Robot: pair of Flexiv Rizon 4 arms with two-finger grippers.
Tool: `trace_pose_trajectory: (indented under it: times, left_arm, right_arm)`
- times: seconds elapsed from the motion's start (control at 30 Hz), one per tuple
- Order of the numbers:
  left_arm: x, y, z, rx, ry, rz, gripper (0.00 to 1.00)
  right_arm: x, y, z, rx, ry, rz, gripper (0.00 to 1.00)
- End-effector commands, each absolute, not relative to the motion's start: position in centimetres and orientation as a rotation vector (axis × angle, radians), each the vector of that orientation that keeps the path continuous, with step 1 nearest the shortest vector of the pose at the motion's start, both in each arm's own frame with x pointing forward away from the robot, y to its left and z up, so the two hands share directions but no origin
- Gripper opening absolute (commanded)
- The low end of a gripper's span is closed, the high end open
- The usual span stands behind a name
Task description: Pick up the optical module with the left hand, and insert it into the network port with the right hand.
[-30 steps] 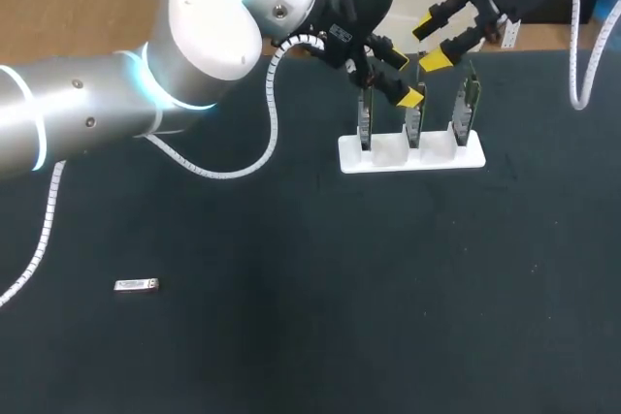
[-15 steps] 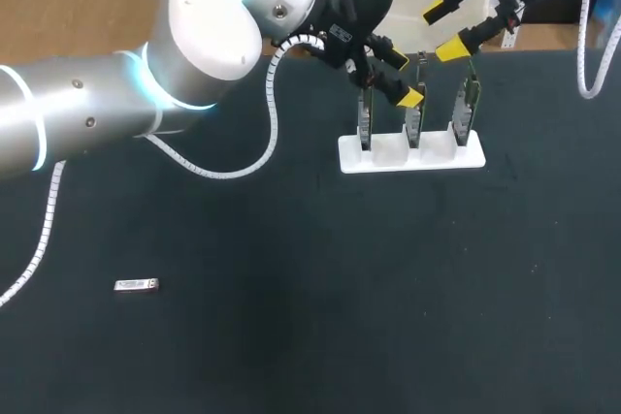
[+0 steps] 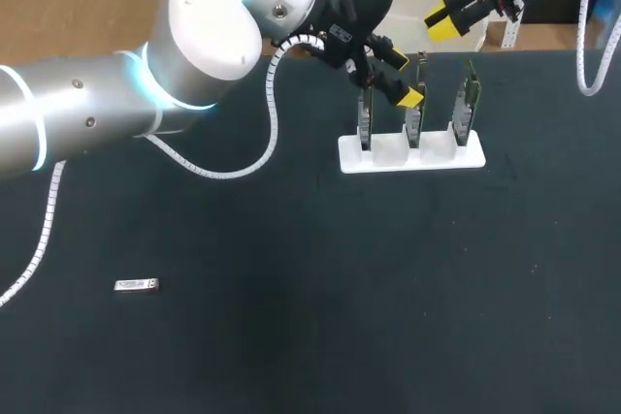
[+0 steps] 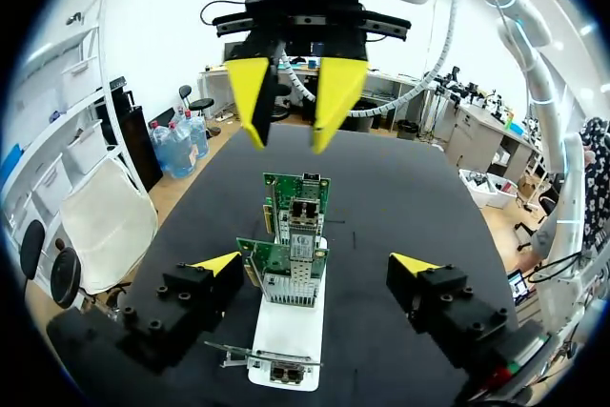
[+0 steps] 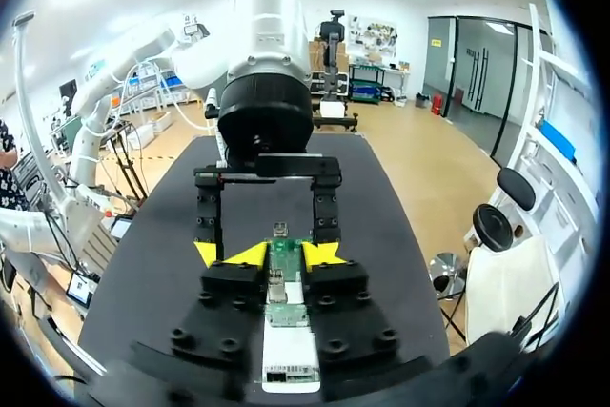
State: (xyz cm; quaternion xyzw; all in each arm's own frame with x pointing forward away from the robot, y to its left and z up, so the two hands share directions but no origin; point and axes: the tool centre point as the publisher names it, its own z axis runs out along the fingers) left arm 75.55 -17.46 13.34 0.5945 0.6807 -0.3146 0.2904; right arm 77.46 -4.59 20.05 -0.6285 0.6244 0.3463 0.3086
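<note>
Head view: the optical module (image 3: 136, 285) lies flat on the dark counter (image 3: 310, 336), at the near left and well apart from both arms. Toward the far side stands a white holder (image 3: 410, 155) with three network cards (image 3: 415, 115) upright in a row. The left arm comes in from the left, and its left pincer (image 3: 400, 73) hangs over the holder's left and middle cards, with one yellow tip beside the middle card's top. The right pincer (image 3: 442, 20) sits higher and farther back, above the counter's far edge, touching nothing. From here its yellow tips overlap, so the gap between them cannot be judged.

Left wrist view: the left pincer's fingers (image 4: 214, 265) are spread wide, one on each side of the holder (image 4: 286, 331), and grip nothing. The cards stand in line below and ahead of it, and the middle card (image 4: 286, 269) lies between the two tips without touching them. The right pincer (image 4: 294, 102) hangs beyond the farthest card (image 4: 297, 202), its yellow tips parted by a clear gap and empty.

Right wrist view: the right pincer's own tips (image 5: 233, 254) stand apart. The row of cards (image 5: 283, 274) is seen edge-on between and past them, and the holder's near end (image 5: 289, 357) lies under the fingers. Beyond the cards, the left arm's black fingers (image 5: 208, 212) come down on either side of the row.
</note>
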Motion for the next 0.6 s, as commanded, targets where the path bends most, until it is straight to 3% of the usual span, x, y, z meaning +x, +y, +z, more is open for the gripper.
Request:
trace_pose_trajectory:
  times: [0.03,0.6]
  left_arm:
    - [75.7,-17.6,13.4,1.590,1.821,-0.839,1.00]
    - [75.7,-17.6,13.4,1.590,1.821,-0.839,1.00]
  right_arm:
    - [77.0,-4.4,19.7,-1.656,1.647,0.911,0.00]
    - [76.9,-3.7,18.7,-1.698,1.666,0.889,0.00]
